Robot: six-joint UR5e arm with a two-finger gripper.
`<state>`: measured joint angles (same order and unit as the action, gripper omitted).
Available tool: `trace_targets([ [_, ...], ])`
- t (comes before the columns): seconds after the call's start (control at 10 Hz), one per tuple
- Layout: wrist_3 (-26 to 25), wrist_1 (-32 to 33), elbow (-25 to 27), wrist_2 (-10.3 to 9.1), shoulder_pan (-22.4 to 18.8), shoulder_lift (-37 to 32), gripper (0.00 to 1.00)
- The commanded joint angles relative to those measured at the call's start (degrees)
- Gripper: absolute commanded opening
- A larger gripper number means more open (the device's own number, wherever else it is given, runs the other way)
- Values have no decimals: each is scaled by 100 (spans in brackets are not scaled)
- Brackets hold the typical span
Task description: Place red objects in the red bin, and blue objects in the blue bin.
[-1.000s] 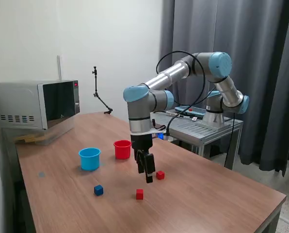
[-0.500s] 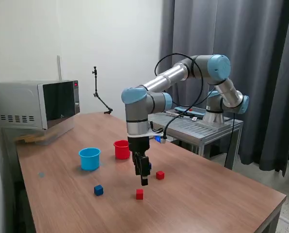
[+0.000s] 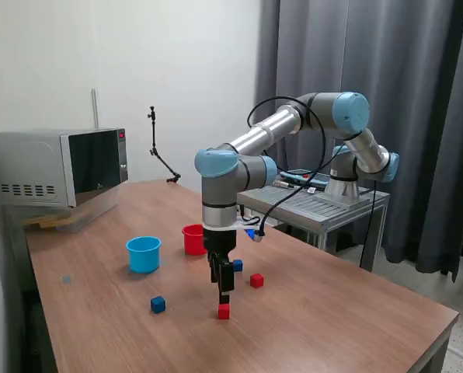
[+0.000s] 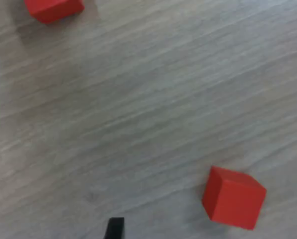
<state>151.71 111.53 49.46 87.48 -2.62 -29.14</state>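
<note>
On the wooden table (image 3: 356,311), the end effector (image 3: 224,296) hangs open and empty just above a red cube (image 3: 224,311).

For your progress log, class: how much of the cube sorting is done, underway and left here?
Done: nothing visible; two small red cubes and two small dark blue cubes sit on the wooden table.

Underway: the open gripper hangs just above the nearer red cube, not gripping.

Left: every cube must go into the round red plastic cup or light blue plastic cup; their insides are hidden.
</note>
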Motion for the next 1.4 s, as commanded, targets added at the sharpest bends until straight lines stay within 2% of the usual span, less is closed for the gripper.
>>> trace_targets([
  [0.0, -149, 0, -24, 120, -90, 66, 100],
  [0.3, -186, 0, -129, 164, -274, 101, 100],
  [0.7, -221, 79, -120, 191, -318, 154, 100],
  [1.2, -1159, 255, -76, 182, -310, 172, 100],
  [1.3, -1205, 272, -68, 182, -318, 181, 100],
])
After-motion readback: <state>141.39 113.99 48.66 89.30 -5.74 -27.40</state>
